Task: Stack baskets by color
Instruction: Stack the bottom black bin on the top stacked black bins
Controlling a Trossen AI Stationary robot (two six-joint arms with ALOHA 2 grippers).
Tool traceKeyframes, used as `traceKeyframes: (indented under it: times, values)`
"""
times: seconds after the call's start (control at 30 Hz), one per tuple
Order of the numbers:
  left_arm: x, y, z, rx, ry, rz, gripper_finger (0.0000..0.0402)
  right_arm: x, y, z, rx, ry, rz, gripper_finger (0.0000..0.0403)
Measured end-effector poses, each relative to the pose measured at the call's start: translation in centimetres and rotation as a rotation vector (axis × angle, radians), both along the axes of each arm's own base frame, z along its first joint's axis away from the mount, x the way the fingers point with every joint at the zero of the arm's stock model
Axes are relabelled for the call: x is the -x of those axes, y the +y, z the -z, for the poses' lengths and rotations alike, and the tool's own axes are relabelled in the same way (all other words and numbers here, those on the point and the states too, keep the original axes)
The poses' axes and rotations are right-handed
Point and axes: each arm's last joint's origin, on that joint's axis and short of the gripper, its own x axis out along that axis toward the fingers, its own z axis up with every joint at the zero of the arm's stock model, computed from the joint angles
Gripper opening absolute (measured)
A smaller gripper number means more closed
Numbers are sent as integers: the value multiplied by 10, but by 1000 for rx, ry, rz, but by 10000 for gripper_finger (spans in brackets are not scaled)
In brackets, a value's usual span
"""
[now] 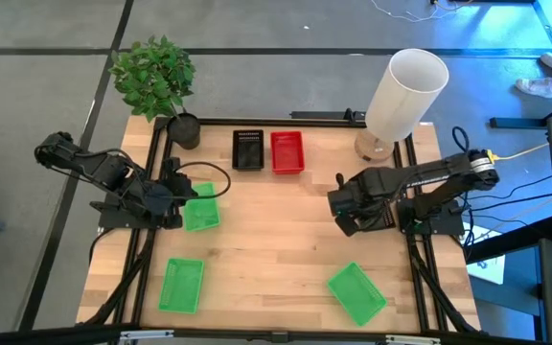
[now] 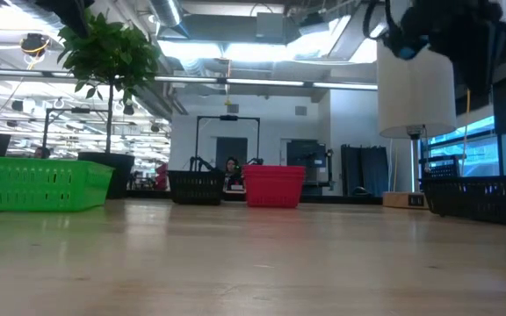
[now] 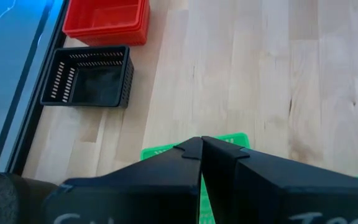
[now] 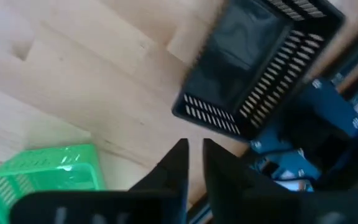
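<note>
Baskets: black one [image 4: 257, 68] lies at counter's right edge under right gripper [image 4: 194, 155], jaws slightly parted, empty. Left gripper [image 3: 201, 149] pinched closed over green [image 1: 200, 208]. Centre, then grip wall.

We see 3 green baskets upright: one [image 1: 200, 210] at 9 o'clock, one [image 1: 181, 285] at 7, one [image 1: 357, 293] tilted at 5. At 12, a black basket [image 1: 247, 149] sits just beside the red baskets [image 1: 287, 152]. Another black basket [image 4: 253, 68] lies at 3.
</note>
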Motion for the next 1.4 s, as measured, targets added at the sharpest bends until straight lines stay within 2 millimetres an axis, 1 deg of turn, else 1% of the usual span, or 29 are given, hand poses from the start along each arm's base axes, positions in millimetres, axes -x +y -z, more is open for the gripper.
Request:
traceKeyframes:
  times: [0.1,0.2,0.27,0.37,0.47,0.63,0.83,1.23,1.33,1.4]
  values:
    - [0,0,0,0,0,0,0,1,-4,11,4,20,-6,83]
    - [0,0,0,0,0,0,0,1,-10,21,47,22,-15,112]
    - [0,0,0,0,0,0,0,2,-12,25,80,29,-31,123]
    - [0,0,0,0,0,-1,0,1,-14,31,97,7,-48,128]
    - [0,0,0,1,-1,-1,0,-2,-17,40,92,-27,-48,128]
    - [0,0,0,1,-1,-1,0,-3,-22,61,88,-65,-26,129]
    - [0,0,0,1,-1,-1,0,4,-30,84,92,-51,16,129]
    - [0,0,0,1,-1,-2,0,14,-46,115,104,-61,62,127]
    - [0,0,0,1,-1,-1,0,15,-48,120,109,-73,47,107]
    - [0,0,0,1,-1,-1,0,14,-50,120,114,-88,31,75]
